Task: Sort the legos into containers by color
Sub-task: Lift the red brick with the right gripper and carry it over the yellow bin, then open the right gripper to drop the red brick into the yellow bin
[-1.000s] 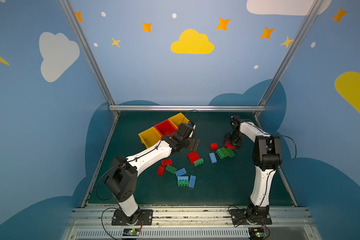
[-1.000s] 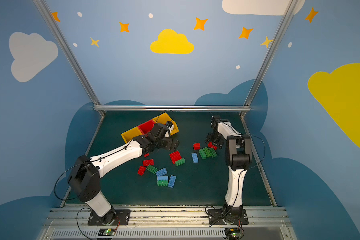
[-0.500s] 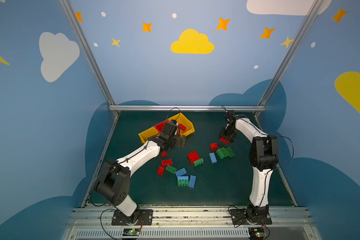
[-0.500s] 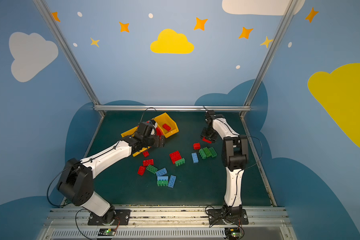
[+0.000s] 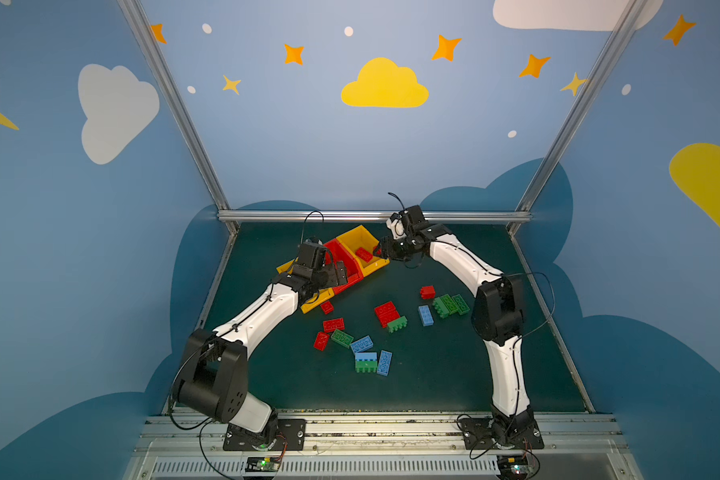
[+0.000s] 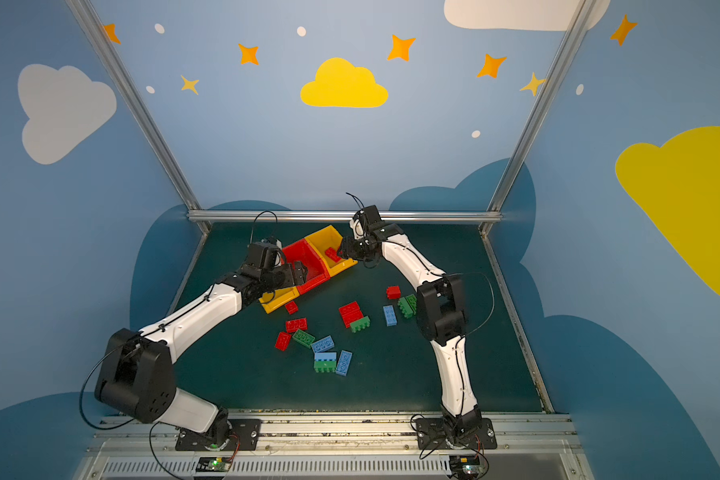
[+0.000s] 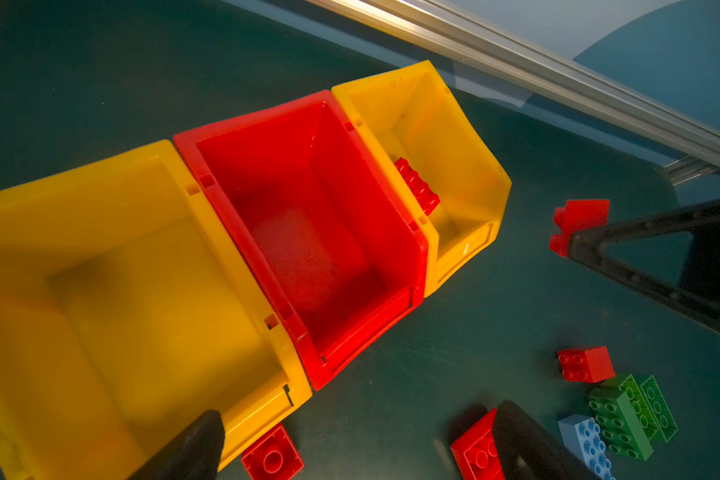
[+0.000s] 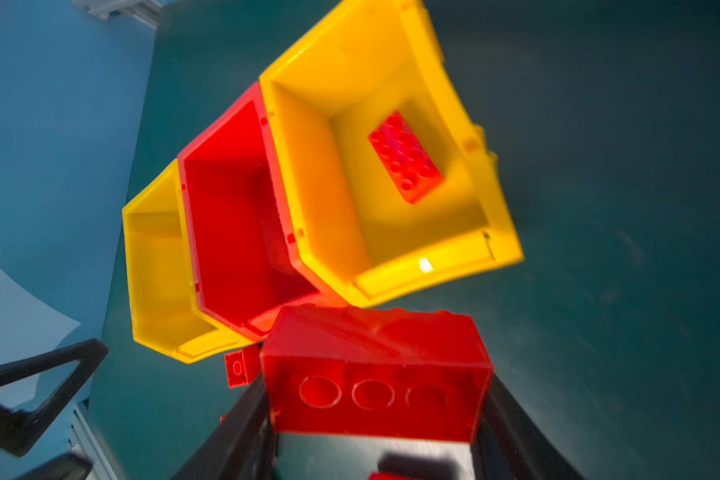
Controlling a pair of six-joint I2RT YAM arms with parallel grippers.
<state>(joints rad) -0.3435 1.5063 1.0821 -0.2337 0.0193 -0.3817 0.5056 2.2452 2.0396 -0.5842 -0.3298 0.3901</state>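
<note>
1. Legos [image 5: 385,312] (red, green and blue) are lying scattered on the counter [image 5: 433,386], in front of the bins [image 6: 312,284].
2. Right pincer [image 5: 382,249] is grasping a red brick [image 8: 375,374], its hollow underside facing the wrist camera, just beside the front corner of the far yellow bin [image 8: 308,166]. I cannot tell whether brick and rim are touching.
3. A second red brick [image 8: 404,156] is lying studs up inside that bin.
4. Left pincer [image 5: 341,268] is hovering released, jaws spread wide, over the red bin [image 7: 391,216] and near yellow bin [image 7: 100,208].
</note>
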